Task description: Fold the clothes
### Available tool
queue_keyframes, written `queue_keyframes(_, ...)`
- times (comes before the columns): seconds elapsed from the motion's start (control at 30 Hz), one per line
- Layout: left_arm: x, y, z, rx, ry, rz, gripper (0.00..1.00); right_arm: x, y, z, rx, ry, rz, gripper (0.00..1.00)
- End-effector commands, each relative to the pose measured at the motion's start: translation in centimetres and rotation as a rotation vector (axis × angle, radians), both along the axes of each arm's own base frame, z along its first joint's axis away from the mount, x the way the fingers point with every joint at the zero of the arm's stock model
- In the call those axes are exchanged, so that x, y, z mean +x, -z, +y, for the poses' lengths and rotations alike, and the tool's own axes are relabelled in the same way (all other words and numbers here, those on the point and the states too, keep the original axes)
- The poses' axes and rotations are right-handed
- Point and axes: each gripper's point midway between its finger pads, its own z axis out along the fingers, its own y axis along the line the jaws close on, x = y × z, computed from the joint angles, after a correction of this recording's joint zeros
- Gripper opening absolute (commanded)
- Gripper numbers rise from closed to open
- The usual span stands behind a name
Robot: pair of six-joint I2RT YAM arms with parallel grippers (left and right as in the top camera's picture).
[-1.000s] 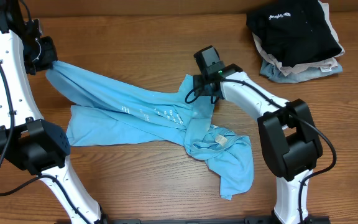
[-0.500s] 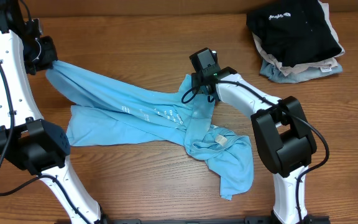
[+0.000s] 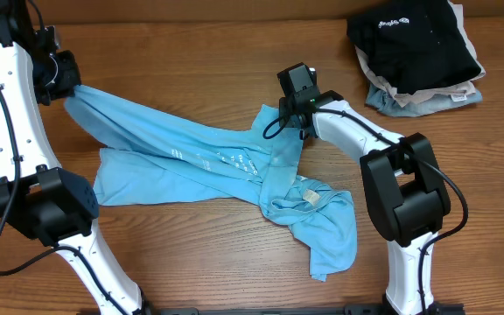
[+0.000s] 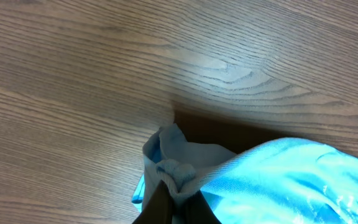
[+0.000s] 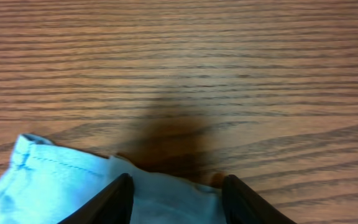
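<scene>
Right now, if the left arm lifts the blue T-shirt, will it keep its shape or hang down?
Probably it hangs limp: the T-shirt already lies twisted and wrinkled. It seems light, since the left gripper pinches only one bunched corner.

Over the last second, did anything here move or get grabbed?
The right gripper wavered at the T-shirt's upper edge. It went slightly toward the left arm, then back and a little further up the table. Its fingers straddle the hem, not yet closed on it. Nothing was grabbed or released. The left gripper stayed clamped on the T-shirt's corner, and the T-shirt and folded pile did not shift.
</scene>
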Motion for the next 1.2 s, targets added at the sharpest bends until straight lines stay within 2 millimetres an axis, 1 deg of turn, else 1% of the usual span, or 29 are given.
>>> queue_keyframes(0.0, -0.1, -0.6, 0.0, -0.001, 0.019, -0.018, 0.04, -0.2, 0.1, 1.2, 0.038, -0.02, 0.002, 0.5)
queue_keyframes(0.1, -0.1, -0.6, 0.0, -0.001, 0.019, -0.017, 0.04, 0.0, -0.1, 1.6, 0.048, -0.019, -0.009, 0.5)
queue_keyframes(0.33, -0.1, -0.6, 0.0, 0.0, 0.018, -0.018, 0.04, 0.0, 0.2, 1.7, 0.056, -0.005, -0.007, 0.5)
queue_keyframes(0.4, -0.1, -0.6, 0.0, 0.0, 0.018, -0.018, 0.04, -0.1, 0.8, 1.6, 0.052, -0.002, 0.004, 0.5)
queue_keyframes(0.57, -0.1, -0.6, 0.0, 0.0, 0.018, -0.018, 0.04, -1.1, 3.3, 1.2, 0.028, 0.006, 0.07, 0.49)
queue_keyframes(0.7, -0.1, -0.6, 0.0, 0.001, 0.019, -0.019, 0.04, -1.4, 3.3, 1.0, 0.017, 0.009, 0.083, 0.44)
queue_keyframes(0.77, -0.1, -0.6, 0.0, 0.001, 0.019, -0.019, 0.04, -1.3, 3.1, 1.0, 0.016, 0.01, 0.085, 0.38)
queue_keyframes(0.83, -0.1, -0.6, 0.1, 0.001, 0.019, -0.019, 0.04, -1.2, 2.5, 1.0, 0.017, 0.013, 0.087, 0.27)
queue_keyframes(0.87, 0.0, -0.6, 0.1, 0.002, 0.019, -0.019, 0.04, -1.0, 1.8, 0.9, 0.019, 0.016, 0.082, 0.21)
queue_keyframes(0.97, 0.1, -0.6, 0.1, 0.003, 0.018, -0.024, 0.04, -0.3, -0.3, 0.7, 0.029, 0.025, 0.063, 0.08)
queue_keyframes(1.07, 0.0, -0.7, 0.1, 0.003, 0.018, -0.024, 0.04, 0.5, -3.5, 0.4, 0.044, 0.034, 0.028, 0.04)
queue_keyframes(1.17, 0.0, -0.9, 0.1, 0.004, 0.018, -0.029, 0.04, 0.9, -7.2, -0.2, 0.06, 0.048, -0.007, 0.04)
